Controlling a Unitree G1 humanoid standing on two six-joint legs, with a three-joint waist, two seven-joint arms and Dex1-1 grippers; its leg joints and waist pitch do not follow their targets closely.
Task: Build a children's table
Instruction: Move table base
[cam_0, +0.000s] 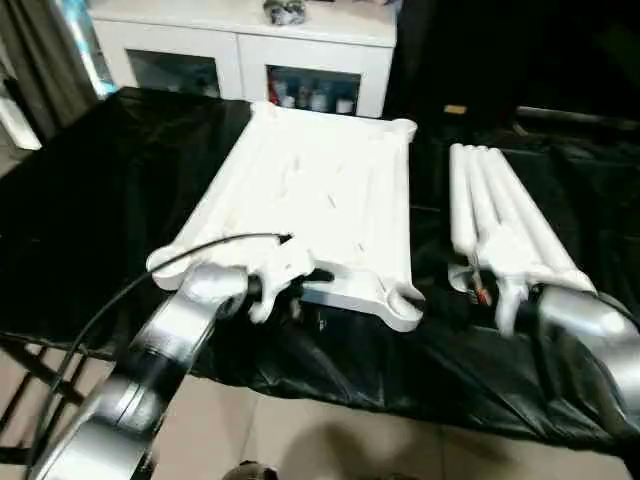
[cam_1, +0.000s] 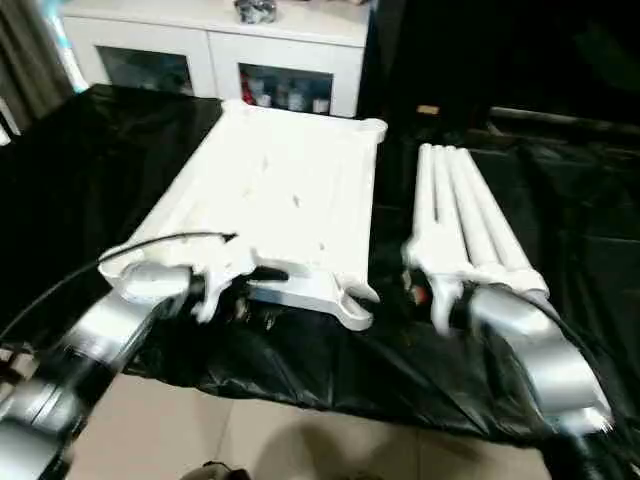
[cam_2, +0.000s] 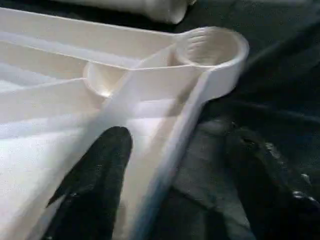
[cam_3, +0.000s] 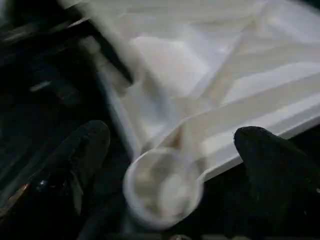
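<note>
Silver forearms reach in: the left gripper (cam_2: 165, 185) straddles the near rim of the tabletop (cam_0: 320, 190), fingers spread, one inside, one outside. The right gripper (cam_3: 172, 150) gapes wide, empty. Tabletop lies ribs-up on the black cloth (cam_0: 110, 190), four legs (cam_0: 495, 205) bundled beside. Light, stiff, slick plastic: best gripped on the rim by a corner socket (cam_2: 212, 47).

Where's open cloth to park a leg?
The black cloth left of the tabletop is bare, as is the strip right of the four legs. The gap between tabletop and legs is narrow; the near edge is crowded by both arms.
</note>
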